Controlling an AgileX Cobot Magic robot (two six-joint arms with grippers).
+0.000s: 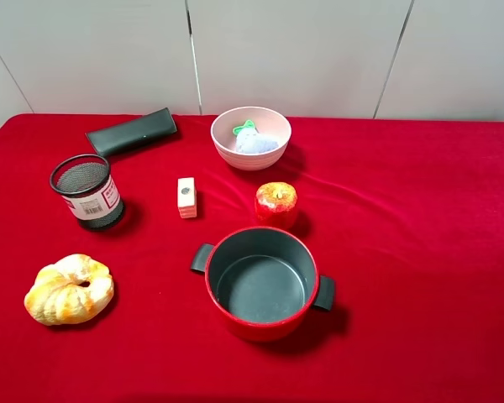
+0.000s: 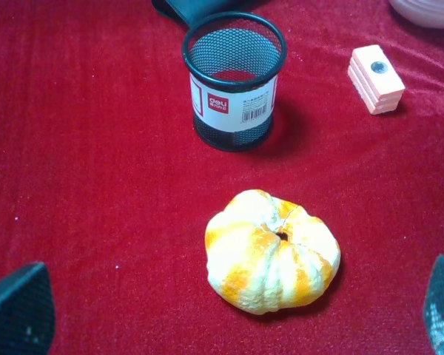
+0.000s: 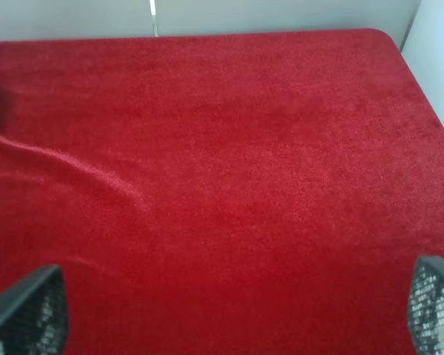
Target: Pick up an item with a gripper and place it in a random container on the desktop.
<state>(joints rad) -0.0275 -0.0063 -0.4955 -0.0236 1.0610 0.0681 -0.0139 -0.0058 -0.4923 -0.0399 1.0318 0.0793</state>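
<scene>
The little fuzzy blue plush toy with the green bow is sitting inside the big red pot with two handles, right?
Not quite. The fuzzy pale blue plush toy sits inside the round pale pink bowl, not the red two-handled pot, which is empty. The exterior high view shows it.

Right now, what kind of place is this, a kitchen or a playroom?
Probably neither: it looks like a robot test table. A bright red velvety cloth covers it, plain pale wall panels stand behind, and a fake-looking red apple sits by a red two-handled pot.
</scene>
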